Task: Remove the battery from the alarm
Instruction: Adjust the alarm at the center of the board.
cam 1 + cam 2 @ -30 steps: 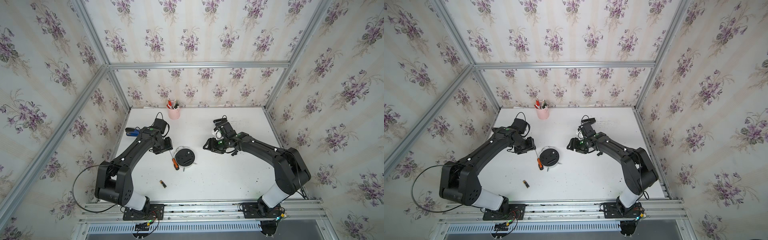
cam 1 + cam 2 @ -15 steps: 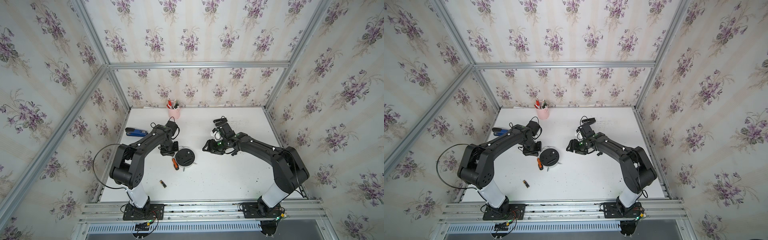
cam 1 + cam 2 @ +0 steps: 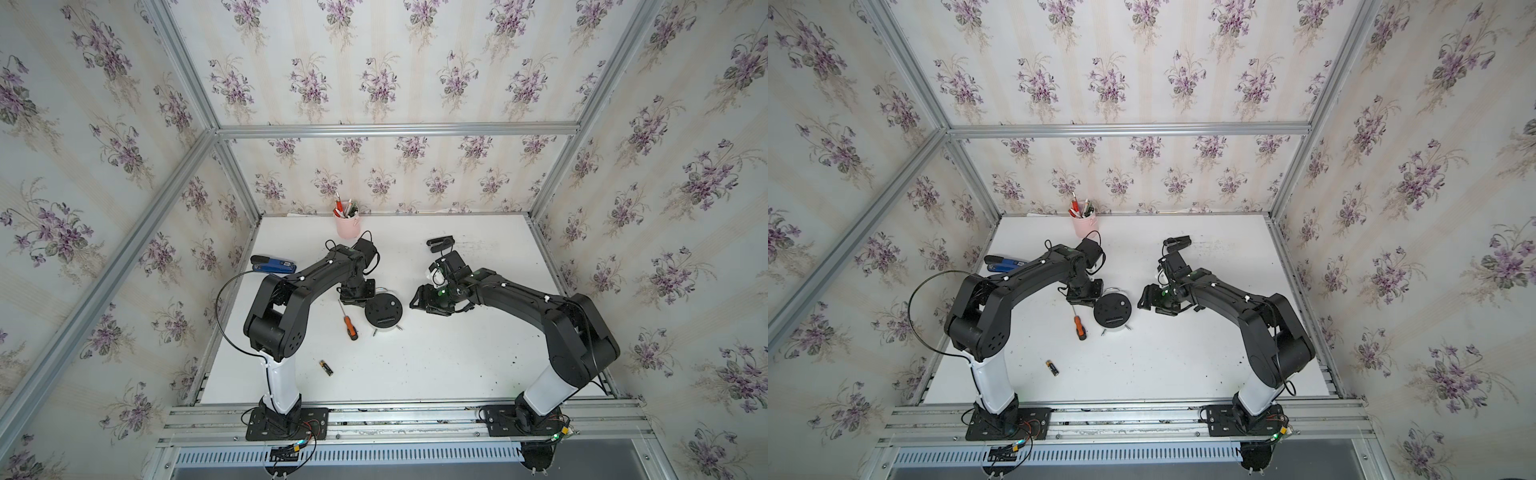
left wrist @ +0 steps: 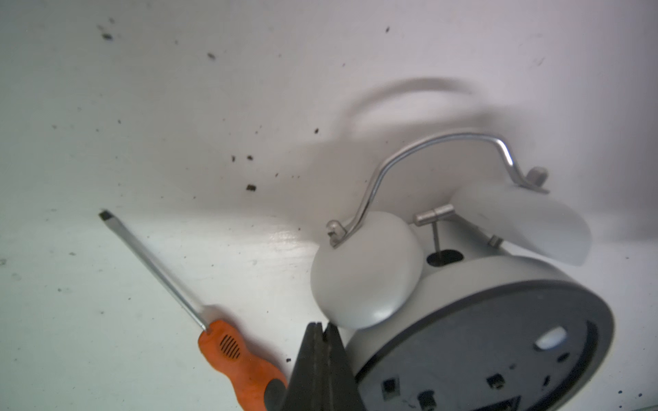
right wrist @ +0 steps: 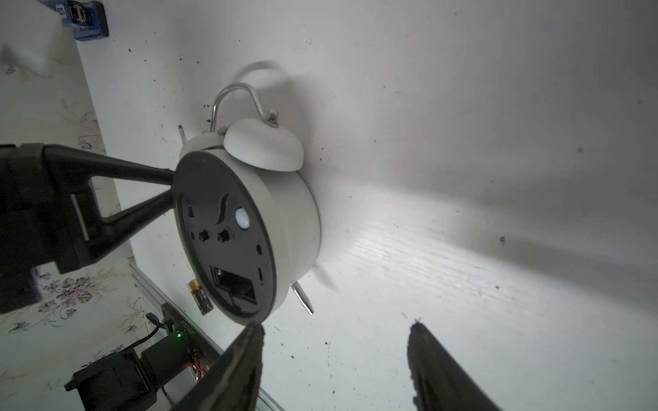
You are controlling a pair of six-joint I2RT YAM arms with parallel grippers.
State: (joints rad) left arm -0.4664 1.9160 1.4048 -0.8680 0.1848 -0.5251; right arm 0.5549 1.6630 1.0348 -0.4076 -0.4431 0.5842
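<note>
You cannot see the dial: the alarm (image 3: 383,309) lies face down on the table (image 3: 457,353), black back up. In both top views the left gripper's (image 4: 322,329) fingers are hidden under its own wrist. The left wrist view shows them pressed tight together with nothing between, the tip just beside one white bell. The other bell there is blurred. In the right wrist view those fingers run behind the alarm's rim, so you cannot tell whether they touch it.

The screwdriver (image 3: 348,322) lies just beside the alarm; its orange handle is cut off in the left wrist view. The battery (image 3: 326,368) lies loose on the table, apart from the alarm, toward the near edge past the screwdriver. In the right wrist view the alarm's rim hides part of it.

Your right gripper (image 5: 336,329) stands wide apart near the alarm's feet, gripping nothing.

The rectangular compartment (image 5: 235,284) in the back is uncovered; its inside is dark and hard to read. A pink cup (image 3: 347,226) by the far wall holds pens. A blue stapler (image 3: 274,264) lies near the left arm.
</note>
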